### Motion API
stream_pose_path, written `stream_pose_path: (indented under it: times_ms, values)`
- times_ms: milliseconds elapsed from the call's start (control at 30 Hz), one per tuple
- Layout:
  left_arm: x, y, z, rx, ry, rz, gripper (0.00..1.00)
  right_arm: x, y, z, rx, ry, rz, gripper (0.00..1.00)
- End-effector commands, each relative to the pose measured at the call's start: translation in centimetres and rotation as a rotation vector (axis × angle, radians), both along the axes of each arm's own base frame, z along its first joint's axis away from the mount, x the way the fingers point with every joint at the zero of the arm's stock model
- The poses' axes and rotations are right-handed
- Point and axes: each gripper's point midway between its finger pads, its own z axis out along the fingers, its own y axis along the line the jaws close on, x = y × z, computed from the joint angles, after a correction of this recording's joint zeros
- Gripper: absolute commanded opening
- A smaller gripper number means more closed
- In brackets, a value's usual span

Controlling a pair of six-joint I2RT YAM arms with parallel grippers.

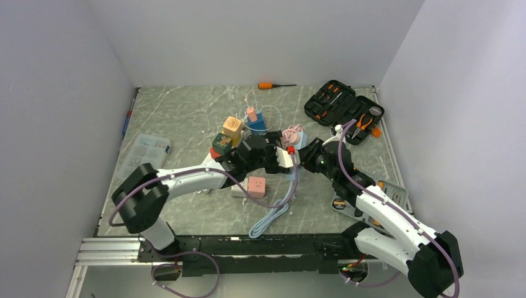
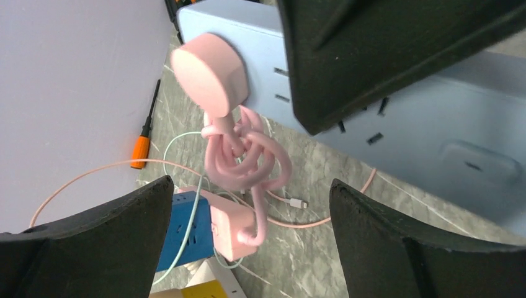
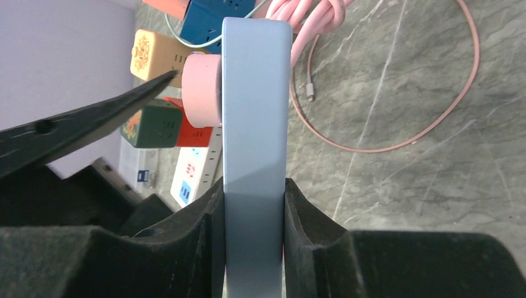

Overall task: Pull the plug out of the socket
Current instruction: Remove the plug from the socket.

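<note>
Pink plug [image 2: 208, 74]: seated in the blue socket [image 3: 255, 93], not yet pulled; socket clamped edge-on by right gripper [image 3: 254, 205]; left gripper [image 2: 251, 186] spread wide facing plug; grasp and pull outstanding.

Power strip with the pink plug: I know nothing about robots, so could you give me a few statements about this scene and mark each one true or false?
1. The right pincer clamps the light-blue power strip. True.
2. The pink plug is already out of the strip. False: it still sits in the strip's face.
3. The left pincer is shut on the plug. False: its jaws stand wide apart, gripping nothing.
4. An orange-handled screwdriver lies near the back wall. True.
5. The black tool case is closed. False: it lies open, with its tools showing.
</note>
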Motion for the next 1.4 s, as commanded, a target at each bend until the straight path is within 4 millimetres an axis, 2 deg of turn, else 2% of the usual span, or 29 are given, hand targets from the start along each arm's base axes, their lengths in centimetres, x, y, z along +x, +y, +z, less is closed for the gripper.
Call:
stream_pose_path:
  times_ms: [0,300,367,433,500,567,667,833,933,1033,1067,1100,1133,1167,1267,1367]
  values:
    - [2.6,-0.9,2.1,-0.083,-0.132,0.095,0.97,0.7,2.4,9.1,0.242,-0.169,0.053,0.00]
    - [4.2,-2.1,2.7,-0.148,-0.125,0.148,0.99,0.1,3.5,8.6,0.278,-0.135,0.108,0.00]
    - [4.2,-2.5,2.9,-0.163,-0.114,0.135,0.96,0.0,3.6,8.6,0.295,-0.133,0.116,0.00]
    - [3.8,-3.2,3.1,-0.168,-0.091,0.094,0.86,-0.1,3.8,8.3,0.310,-0.125,0.126,0.00]
    - [3.6,-3.8,3.5,-0.176,-0.085,0.069,0.68,-0.1,3.9,7.9,0.308,-0.113,0.126,0.00]
    - [3.7,-4.0,4.0,-0.189,-0.100,0.065,0.45,0.0,3.7,7.6,0.309,-0.105,0.122,0.00]
    - [3.9,-3.8,4.8,-0.210,-0.154,0.069,0.23,-0.1,3.7,7.0,0.329,-0.087,0.132,0.00]
    - [4.9,-3.2,6.0,-0.223,-0.209,0.100,0.19,-0.1,3.5,5.8,0.381,-0.044,0.144,0.00]
    - [4.5,-2.9,6.0,-0.210,-0.226,0.082,0.21,0.0,3.0,5.0,0.411,-0.019,0.137,0.00]
    - [3.8,-2.6,5.0,-0.179,-0.221,0.055,0.26,0.1,2.4,4.7,0.438,-0.010,0.135,0.00]
    - [3.6,-2.5,4.3,-0.158,-0.211,0.041,0.35,0.2,2.2,4.9,0.442,-0.015,0.136,0.00]
    - [3.2,-2.4,3.8,-0.140,-0.201,0.026,0.54,0.3,2.0,5.2,0.443,-0.022,0.135,0.00]
    - [2.9,-2.2,3.1,-0.123,-0.187,0.022,0.77,0.3,1.9,5.7,0.445,-0.031,0.139,0.00]
    - [2.8,-1.9,2.7,-0.107,-0.178,0.021,0.87,0.2,1.7,6.2,0.446,-0.039,0.142,0.00]
    - [2.5,-1.1,2.1,-0.084,-0.180,0.008,0.94,0.0,1.5,7.3,0.456,-0.055,0.153,0.00]
    - [3.0,-1.1,2.2,-0.073,-0.195,0.014,0.96,-0.2,1.9,7.8,0.493,-0.043,0.180,0.00]
